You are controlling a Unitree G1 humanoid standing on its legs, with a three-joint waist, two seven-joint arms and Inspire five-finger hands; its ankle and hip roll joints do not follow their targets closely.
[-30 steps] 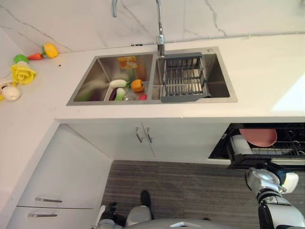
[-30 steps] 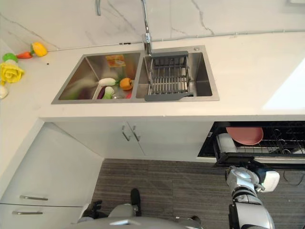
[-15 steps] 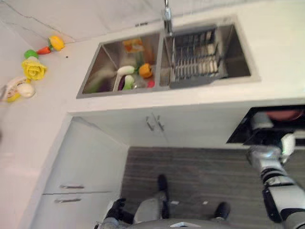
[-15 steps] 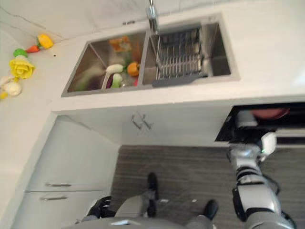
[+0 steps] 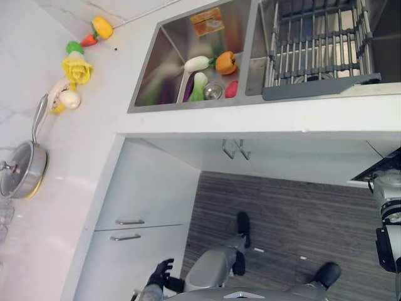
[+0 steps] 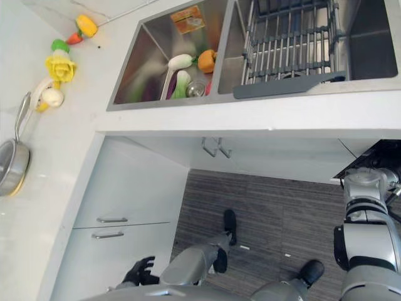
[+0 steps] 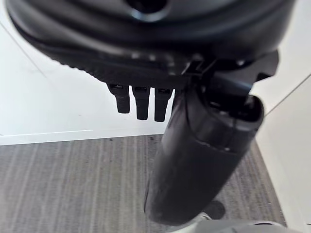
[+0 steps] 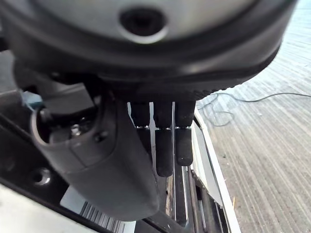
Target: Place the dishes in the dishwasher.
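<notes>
Left hand [image 7: 146, 73] hung low by the cabinet [image 5: 150, 200], fingers [image 7: 142, 102] straight and relaxed, holding nothing. Right hand [image 8: 121, 141] sat at the dishwasher [image 6: 376, 160] edge right of the sink [image 5: 207, 63]; fingers [image 8: 164, 145] straight, together, empty. Dishes not discernible; dish rack [image 5: 316, 44] in the sink's right basin.

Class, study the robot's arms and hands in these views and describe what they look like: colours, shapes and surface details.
The right arm is silver-grey, built of rounded segments with black joints. The left hand is dark, almost black. Up close, the right hand is a glossy black rounded bulk with a fat smooth thumb and slim blocky fingers in a row; the left hand looks the same in its wrist view.
</notes>
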